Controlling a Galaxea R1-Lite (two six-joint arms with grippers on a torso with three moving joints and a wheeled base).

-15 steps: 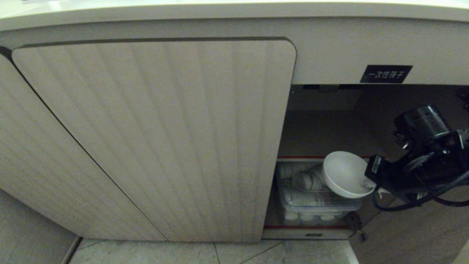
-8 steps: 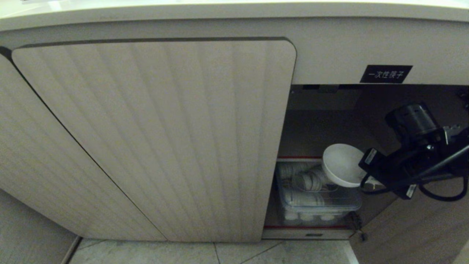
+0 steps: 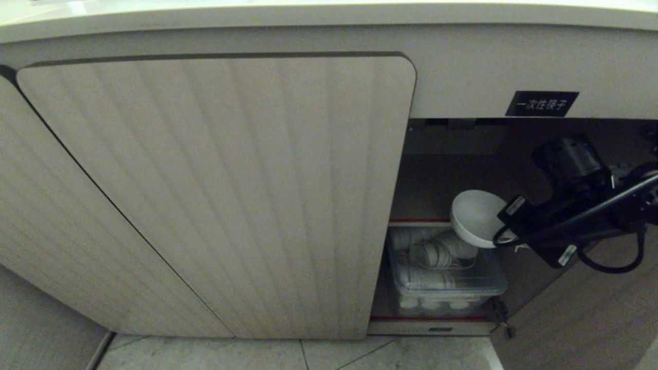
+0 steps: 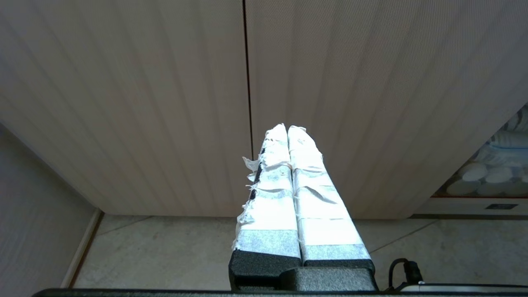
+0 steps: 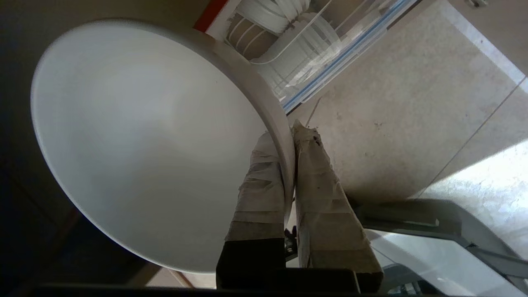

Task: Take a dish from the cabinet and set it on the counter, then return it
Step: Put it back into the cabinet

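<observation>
Since the earlier frames, the dish [image 3: 475,218] has been carried farther back into the open side of the cabinet [image 3: 216,195], and the right claw [image 3: 506,237] holding it has moved with it, its wrist turned. That claw is clenched on the rim of the dish: in the right wrist view one taped finger [image 5: 264,181] is seen inside the bowl and the other against the outer wall, with only the thin rim between them [image 5: 288,165]. The dish [image 5: 148,140] is held clear of everything beneath it, tilted, with its open mouth turned up and toward the closed door side, away from the claw; as a round bowl it has no long axis. Below the claw, a clear plastic bin [image 3: 447,277] with stacked white crockery and a wire rack stands on the red-edged shelf [image 3: 426,318]. Above the claw, a black label [image 3: 542,104] is fixed to the cabinet face, and the beige worktop [image 3: 329,13] runs along the top. The left claw [image 4: 287,131] is pressed shut and empty, its taped fingers [image 4: 307,165] pointing at the ribbed closed doors above the tiled floor [image 4: 165,251].
</observation>
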